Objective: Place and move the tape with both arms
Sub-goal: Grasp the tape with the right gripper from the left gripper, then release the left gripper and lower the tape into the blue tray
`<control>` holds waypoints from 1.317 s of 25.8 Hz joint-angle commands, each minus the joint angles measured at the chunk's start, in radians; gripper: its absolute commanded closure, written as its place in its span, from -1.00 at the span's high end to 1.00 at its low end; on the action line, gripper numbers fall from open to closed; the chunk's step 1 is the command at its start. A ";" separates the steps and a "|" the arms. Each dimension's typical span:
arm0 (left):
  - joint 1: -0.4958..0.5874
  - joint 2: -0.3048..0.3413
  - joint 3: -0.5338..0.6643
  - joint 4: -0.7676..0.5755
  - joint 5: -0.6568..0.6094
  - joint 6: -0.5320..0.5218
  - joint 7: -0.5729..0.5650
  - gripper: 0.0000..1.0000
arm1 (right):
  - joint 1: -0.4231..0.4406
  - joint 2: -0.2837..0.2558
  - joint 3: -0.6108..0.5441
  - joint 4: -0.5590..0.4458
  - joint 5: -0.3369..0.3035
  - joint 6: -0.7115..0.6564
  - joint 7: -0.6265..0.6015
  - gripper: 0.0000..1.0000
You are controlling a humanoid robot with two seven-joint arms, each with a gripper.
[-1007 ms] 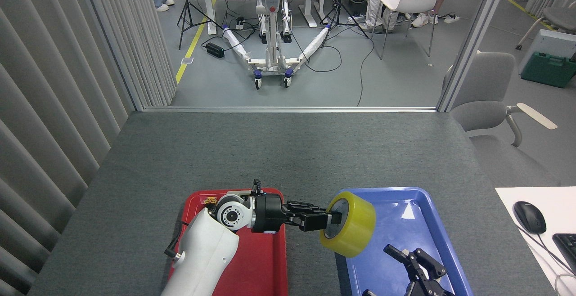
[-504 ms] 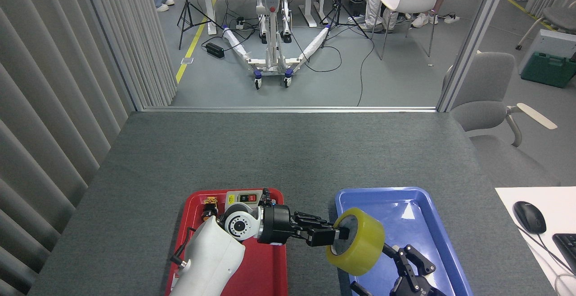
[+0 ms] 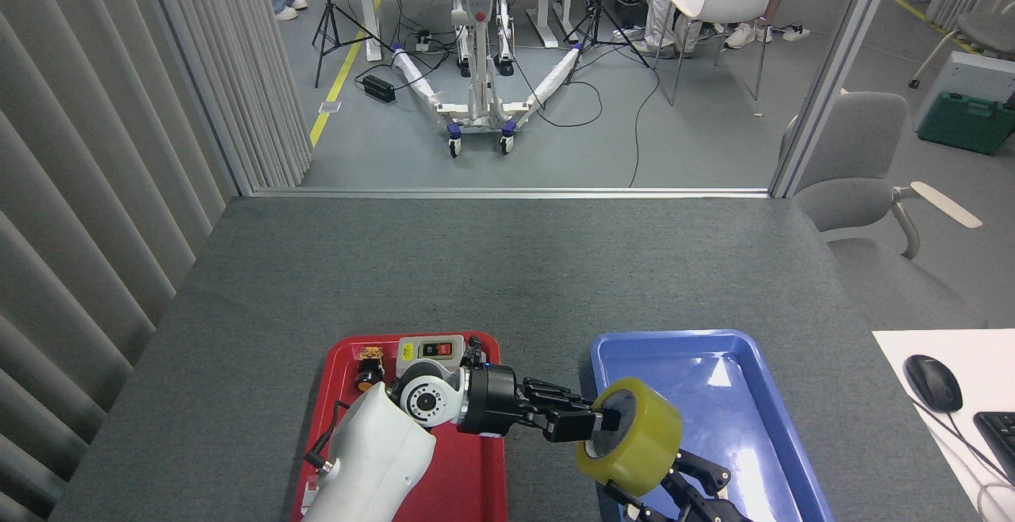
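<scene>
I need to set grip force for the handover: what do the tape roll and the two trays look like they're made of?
The tape: wound translucent yellow plastic film, glossy, on a grey-white core that looks like cardboard or plastic; I can't tell which. The blue tray: probably moulded hard plastic, shiny, with bright glare patches on its floor. The red tray: seemingly the same plastic, smooth with rounded rims. The right gripper holds the roll.

The tape [image 3: 632, 436], clamped in the right gripper, has shifted right and nearer, lower over the blue tray [image 3: 745, 395]. The right gripper [image 3: 674, 490] has moved left, under the roll, now partly hidden.
</scene>
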 commanded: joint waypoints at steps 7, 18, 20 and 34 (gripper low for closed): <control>0.001 0.008 0.082 -0.044 0.024 0.005 0.006 1.00 | 0.004 -0.001 -0.029 0.000 0.018 0.108 0.082 -1.00; 0.372 0.307 0.135 -0.414 -0.478 0.305 0.958 1.00 | -0.029 -0.046 -0.135 -0.014 0.003 0.167 0.376 -0.98; 0.489 0.326 0.134 -0.556 -0.633 0.466 1.070 1.00 | -0.034 -0.041 -0.141 -0.021 -0.034 0.204 0.611 -1.00; 0.636 0.331 0.177 -0.650 -0.728 0.933 0.859 1.00 | -0.275 -0.004 -0.129 -0.012 -0.336 0.391 1.633 -1.00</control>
